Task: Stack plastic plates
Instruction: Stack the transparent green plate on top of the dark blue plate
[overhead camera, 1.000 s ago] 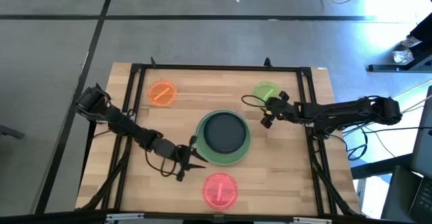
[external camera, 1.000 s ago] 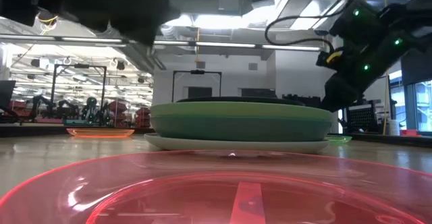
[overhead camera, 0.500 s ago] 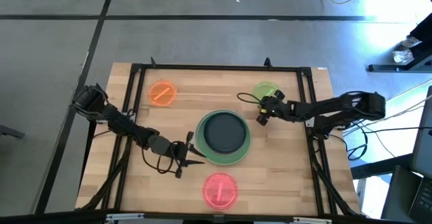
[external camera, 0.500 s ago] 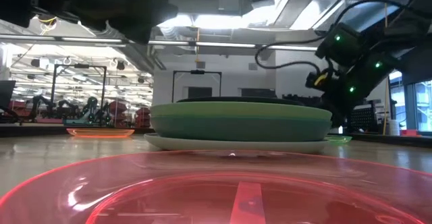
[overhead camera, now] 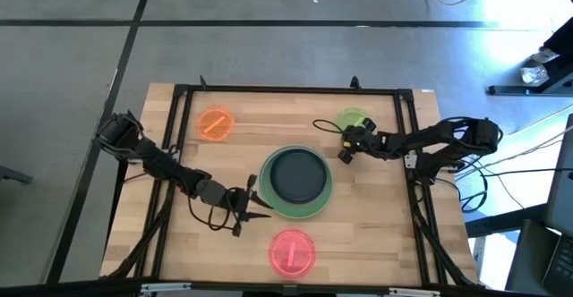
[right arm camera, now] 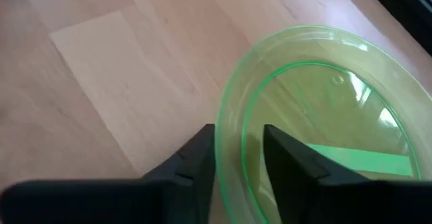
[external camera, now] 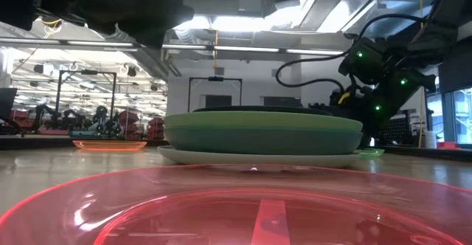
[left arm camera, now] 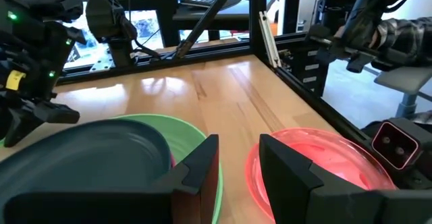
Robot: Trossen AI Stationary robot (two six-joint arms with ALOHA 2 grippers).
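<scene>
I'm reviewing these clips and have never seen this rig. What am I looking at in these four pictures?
Two dark robot arms work at a wooden table. One picture looks straight down, one looks level across the tabletop, and two come from cameras on the arms' wrists. In the middle is a stack of plates, dark on top of green. Three small clear plates lie apart: the orange plate, the lime plate and the pink-red plate. The right gripper straddles the lime plate's rim, fingers open. The left gripper waits open beside the stack, holding nothing.

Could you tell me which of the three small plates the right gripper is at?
The lime plate; the right gripper straddles its rim, unlike the orange and pink-red ones.
</scene>
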